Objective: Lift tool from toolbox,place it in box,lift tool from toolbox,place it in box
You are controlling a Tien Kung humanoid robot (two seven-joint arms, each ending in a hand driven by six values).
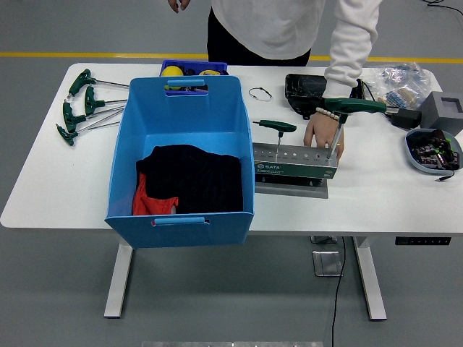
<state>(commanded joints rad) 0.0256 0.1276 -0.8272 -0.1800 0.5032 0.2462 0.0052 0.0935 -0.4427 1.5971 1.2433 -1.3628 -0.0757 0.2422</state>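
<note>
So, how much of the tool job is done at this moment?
Nothing looks done: the blue box holds only black and red cloth. Two green T-handle tools stand in the tool holder. A person's hand rests there; no robot hand is visible. Both lifts remain.

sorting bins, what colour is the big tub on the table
Blue, the tub, clear in the head view.
</note>
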